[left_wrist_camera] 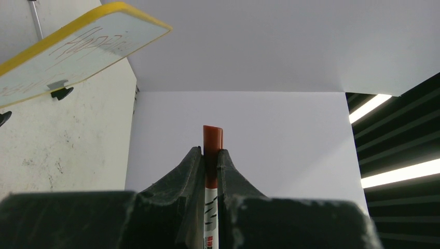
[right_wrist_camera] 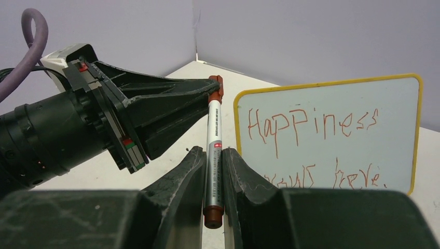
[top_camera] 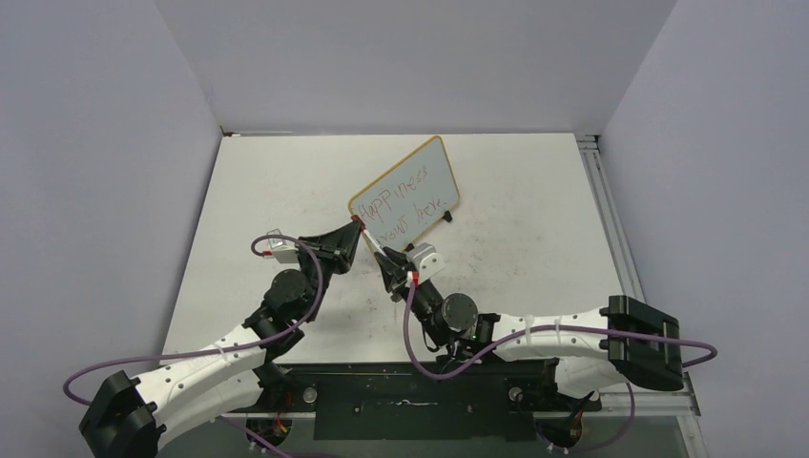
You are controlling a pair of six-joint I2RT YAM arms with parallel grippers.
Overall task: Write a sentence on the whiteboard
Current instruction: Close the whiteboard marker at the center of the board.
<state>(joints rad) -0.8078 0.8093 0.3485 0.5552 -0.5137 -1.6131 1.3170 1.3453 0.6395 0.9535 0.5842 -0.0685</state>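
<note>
Whiteboard (top_camera: 429,160) standing propped near the middle of the table (top_camera: 544,239), carrying the sentence (right_wrist_camera: 311,124) in two slanted red lines. Left tool (left_wrist_camera: 210,155) pinching the red end of the marker (right_wrist_camera: 214,124), right tool (right_wrist_camera: 212,155) clamping its white barrel, both closed on it. Risking from here: pulling off-axis and flicking or dropping the marker, or swinging a tool into the nearby frame, tipping the light board or smearing the lettering.
</note>
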